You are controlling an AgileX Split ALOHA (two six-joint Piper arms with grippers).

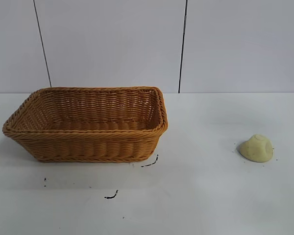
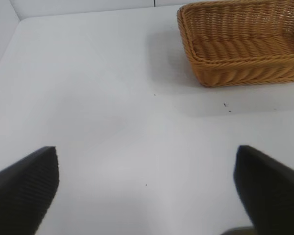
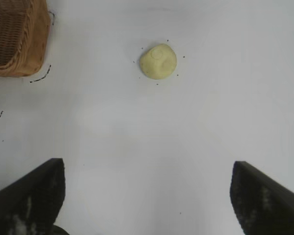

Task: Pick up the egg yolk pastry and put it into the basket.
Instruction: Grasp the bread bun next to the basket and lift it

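The egg yolk pastry point(image 1: 257, 148), a small pale yellow dome, lies on the white table at the right; it also shows in the right wrist view point(image 3: 158, 61). The orange-tan wicker basket point(image 1: 83, 137) stands at the left, with nothing showing inside, and appears in the left wrist view point(image 2: 245, 73) and the right wrist view point(image 3: 19, 58). My right gripper point(image 3: 147, 169) is open and empty, well short of the pastry. My left gripper point(image 2: 147, 156) is open and empty over bare table, apart from the basket. Neither gripper shows in the exterior view.
Small dark marks point(image 1: 111, 196) and specks lie on the white table point(image 1: 196, 196) in front of the basket. A white wall point(image 1: 137, 44) rises behind the table.
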